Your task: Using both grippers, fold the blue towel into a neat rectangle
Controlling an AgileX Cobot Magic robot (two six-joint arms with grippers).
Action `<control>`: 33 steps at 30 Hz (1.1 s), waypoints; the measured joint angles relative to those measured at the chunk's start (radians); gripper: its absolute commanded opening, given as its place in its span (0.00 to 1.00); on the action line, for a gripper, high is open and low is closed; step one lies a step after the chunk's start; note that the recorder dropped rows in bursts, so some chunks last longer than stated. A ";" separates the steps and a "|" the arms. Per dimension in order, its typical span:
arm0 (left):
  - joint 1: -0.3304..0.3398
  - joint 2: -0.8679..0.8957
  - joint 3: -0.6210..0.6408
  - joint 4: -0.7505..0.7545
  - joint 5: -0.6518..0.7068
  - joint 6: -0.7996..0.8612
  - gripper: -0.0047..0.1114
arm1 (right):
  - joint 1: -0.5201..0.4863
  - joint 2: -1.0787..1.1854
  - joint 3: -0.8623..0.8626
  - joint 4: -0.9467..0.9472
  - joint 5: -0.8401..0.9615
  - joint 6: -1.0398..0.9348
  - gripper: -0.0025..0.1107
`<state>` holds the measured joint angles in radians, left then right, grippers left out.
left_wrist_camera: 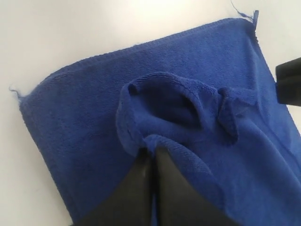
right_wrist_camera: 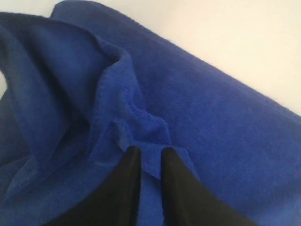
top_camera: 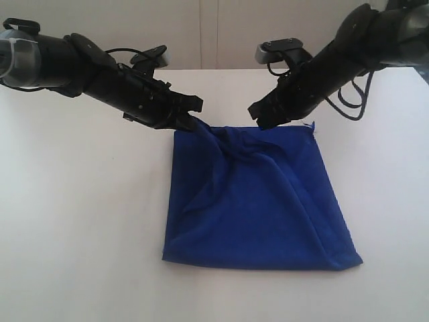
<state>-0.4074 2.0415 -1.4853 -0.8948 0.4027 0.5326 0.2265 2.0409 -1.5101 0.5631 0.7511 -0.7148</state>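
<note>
The blue towel lies folded on the white table, its far edge bunched into ridges. My left gripper sits at the towel's far left corner, shut on a raised fold of the cloth, with the cloth wrapped over the tips of the gripper. My right gripper hovers at the middle of the far edge. Its fingers stand a little apart, open, and a loose fold of the towel lies under the gap of the gripper. A thread sticks out at the far right corner.
Bare white tabletop surrounds the towel on all sides. A pale wall rises behind the table's far edge. Both black arms reach in from the upper corners, with cables hanging by the right one.
</note>
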 measured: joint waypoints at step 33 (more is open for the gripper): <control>0.000 0.000 0.000 0.009 0.008 0.000 0.04 | -0.002 0.117 -0.082 0.110 0.052 -0.211 0.02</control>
<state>-0.4074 2.0415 -1.4853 -0.8859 0.4103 0.5326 0.2243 2.1579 -1.5921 0.6730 0.8036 -0.9260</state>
